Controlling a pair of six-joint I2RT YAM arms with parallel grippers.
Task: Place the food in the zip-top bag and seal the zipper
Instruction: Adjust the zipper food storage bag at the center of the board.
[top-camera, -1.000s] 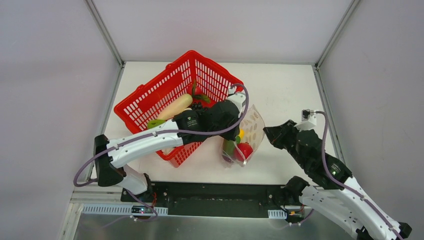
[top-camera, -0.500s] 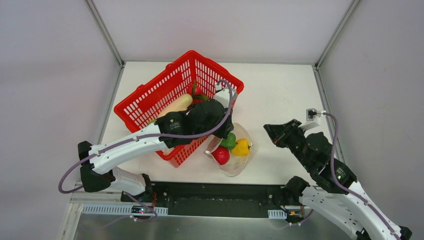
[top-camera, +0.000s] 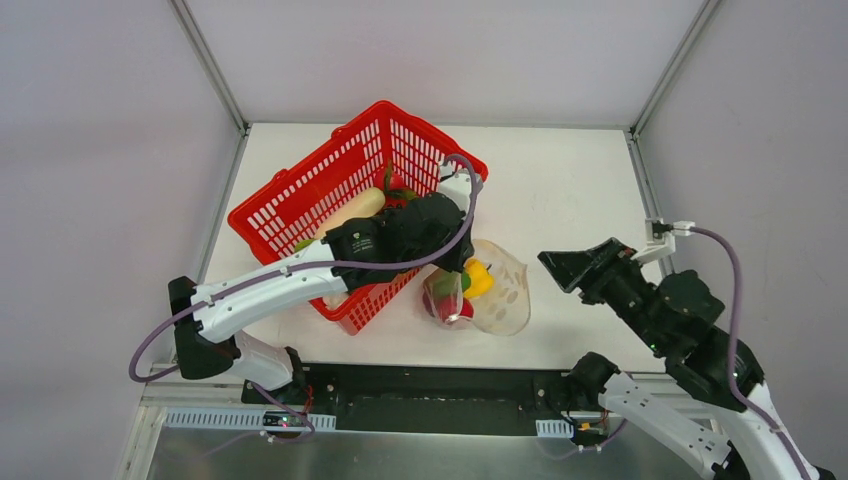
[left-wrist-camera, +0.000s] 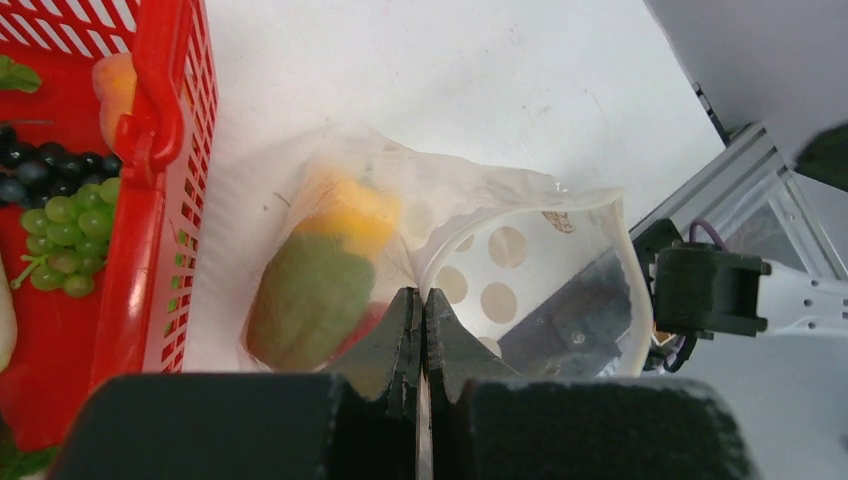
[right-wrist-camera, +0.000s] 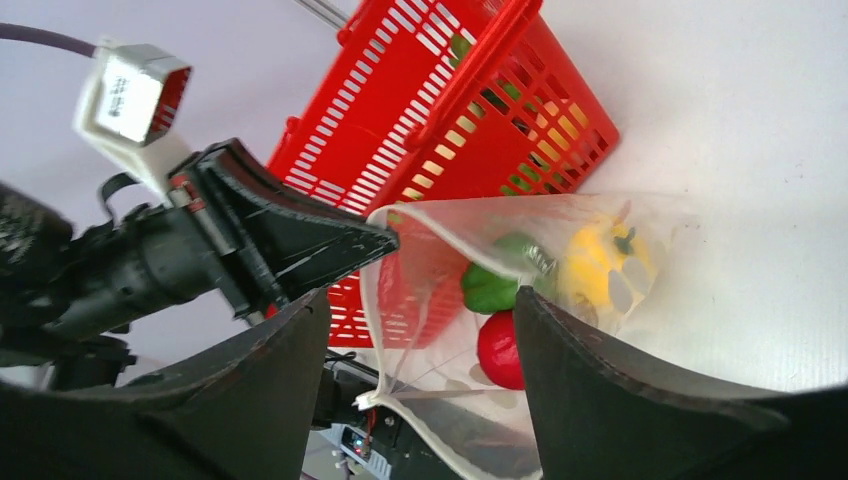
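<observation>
Top cam: left gripper (top-camera: 458, 270) is clamped on the far-left edge of the zip-top bag (top-camera: 502, 290). The bag sits on the table (top-camera: 570, 180), just beside the near corner of the red basket (top-camera: 300, 205). All three pieces of food are inside it, bunched at the pinched end: yellow pepper (top-camera: 478, 278), green pepper (top-camera: 446, 287) and red fruit (top-camera: 463, 308). A white radish (top-camera: 352, 210) lies in the basket. Right gripper (top-camera: 562, 263) is off to the right, apart from the bag and carrying nothing; I can't read its spread from up here. Left wrist cam: jaws are fully together with the bag film pinched between them. The green and yellow peppers show through the film left of the pinch, with a sliver of red right at the fingers. The dotted panel bulges off to the right. The basket wall is along the left, with green grapes (left-wrist-camera: 58, 245) and dark grapes (left-wrist-camera: 40, 175) behind it. Right wrist cam: fingers (right-wrist-camera: 285, 340) stand wide apart with nothing in them. The bag mouth gapes toward me and the zipper (right-wrist-camera: 460, 204) strip runs round the rim, not sealed. The left gripper's tip holds the rim at its upper-left corner. Green, red and yellow pieces sit deep in the bag, with the basket behind it.
</observation>
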